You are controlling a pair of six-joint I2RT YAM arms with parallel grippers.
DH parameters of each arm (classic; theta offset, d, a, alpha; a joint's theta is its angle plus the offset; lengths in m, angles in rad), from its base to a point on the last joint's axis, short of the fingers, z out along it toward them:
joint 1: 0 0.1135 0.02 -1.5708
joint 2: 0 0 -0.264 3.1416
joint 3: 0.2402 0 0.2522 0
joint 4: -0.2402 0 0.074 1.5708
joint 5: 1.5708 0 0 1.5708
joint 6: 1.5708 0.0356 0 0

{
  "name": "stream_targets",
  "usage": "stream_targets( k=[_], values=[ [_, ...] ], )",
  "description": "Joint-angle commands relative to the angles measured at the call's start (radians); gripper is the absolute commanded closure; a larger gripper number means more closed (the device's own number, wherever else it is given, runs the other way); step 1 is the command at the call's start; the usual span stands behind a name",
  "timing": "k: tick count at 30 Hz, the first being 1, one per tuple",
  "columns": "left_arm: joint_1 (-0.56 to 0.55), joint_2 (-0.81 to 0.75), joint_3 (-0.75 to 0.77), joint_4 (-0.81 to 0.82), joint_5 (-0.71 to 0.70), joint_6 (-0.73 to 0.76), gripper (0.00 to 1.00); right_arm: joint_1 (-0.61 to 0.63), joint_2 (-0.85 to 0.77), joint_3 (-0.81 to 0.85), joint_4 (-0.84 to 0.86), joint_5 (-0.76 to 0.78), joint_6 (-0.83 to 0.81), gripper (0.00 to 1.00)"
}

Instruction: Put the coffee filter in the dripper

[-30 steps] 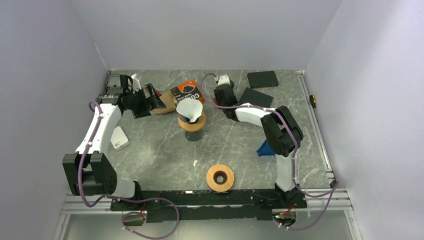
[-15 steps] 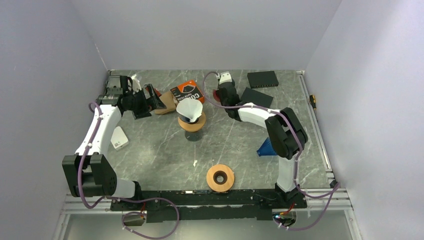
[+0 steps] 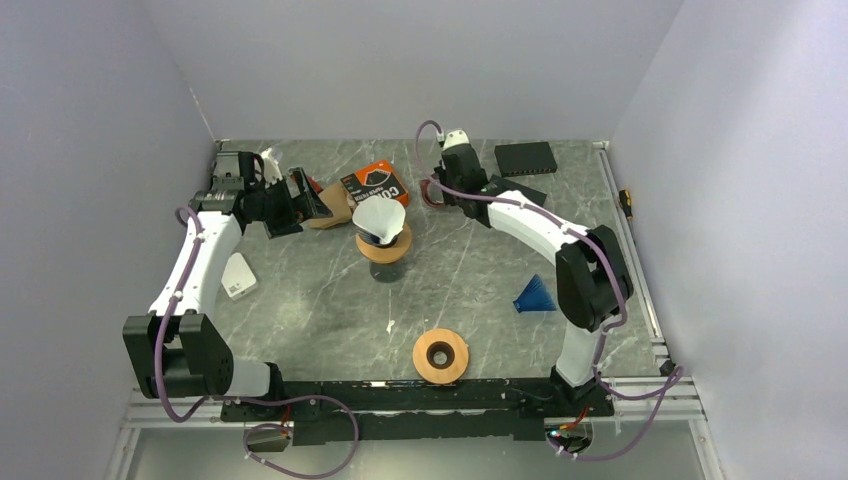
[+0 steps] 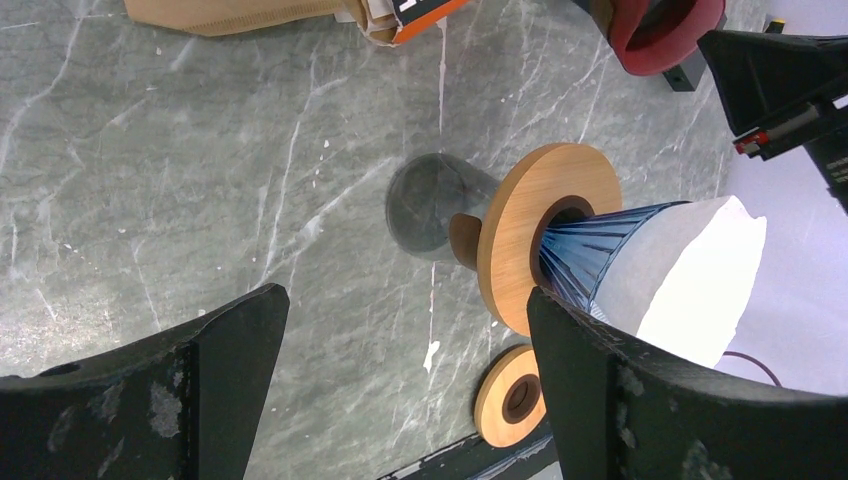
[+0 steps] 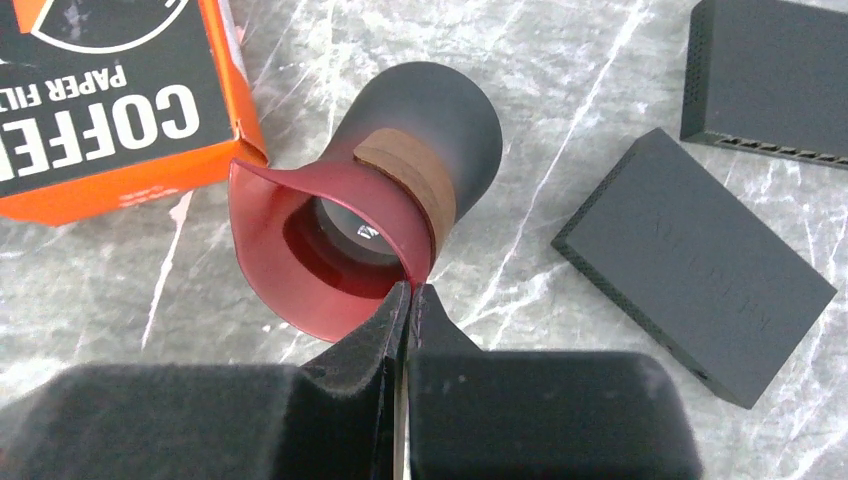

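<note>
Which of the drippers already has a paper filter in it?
The blue dripper in the wooden collar, at the centre: a white filter sits in it. The red dripper and the loose blue cone show none.

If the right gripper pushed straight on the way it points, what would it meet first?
The red dripper: its rim sits right at the right gripper tips, possibly touching them.

The table (image 3: 300, 290) is grey stone veined white, with a white paper filter (image 3: 380, 214) in a ribbed blue dripper (image 4: 585, 255), a tan wooden ring (image 4: 520, 225), an orange-and-black box (image 5: 100, 110) lettered white, a red funnel (image 5: 290, 275) and matte black blocks (image 5: 690, 270).
</note>
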Motion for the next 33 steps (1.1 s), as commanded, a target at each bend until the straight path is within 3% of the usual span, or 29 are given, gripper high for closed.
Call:
stream_targets(
  k=[1,7,20,28,29,33],
  values=[
    [0.003,-0.026,0.01,-0.001,0.013,0.025,0.05,-0.023,-0.064,0.12,-0.175,-0.103,0.052,1.0],
    [0.004,-0.01,0.031,-0.023,0.0,0.041,0.05,-0.091,-0.072,0.164,-0.342,-0.279,0.102,1.0],
    [0.004,0.003,0.056,-0.023,-0.003,0.045,0.05,-0.216,-0.105,0.233,-0.559,-0.439,0.109,1.0],
    [0.003,0.006,0.071,-0.028,-0.006,0.058,0.04,-0.253,-0.094,0.253,-0.642,-0.404,0.122,1.0],
    [0.003,0.003,0.072,-0.027,-0.006,0.06,0.04,-0.257,-0.099,0.245,-0.637,-0.397,0.129,0.98],
    [0.003,-0.011,0.081,-0.023,-0.011,0.07,0.03,-0.264,-0.145,0.218,-0.595,-0.376,0.14,0.71]
  ],
)
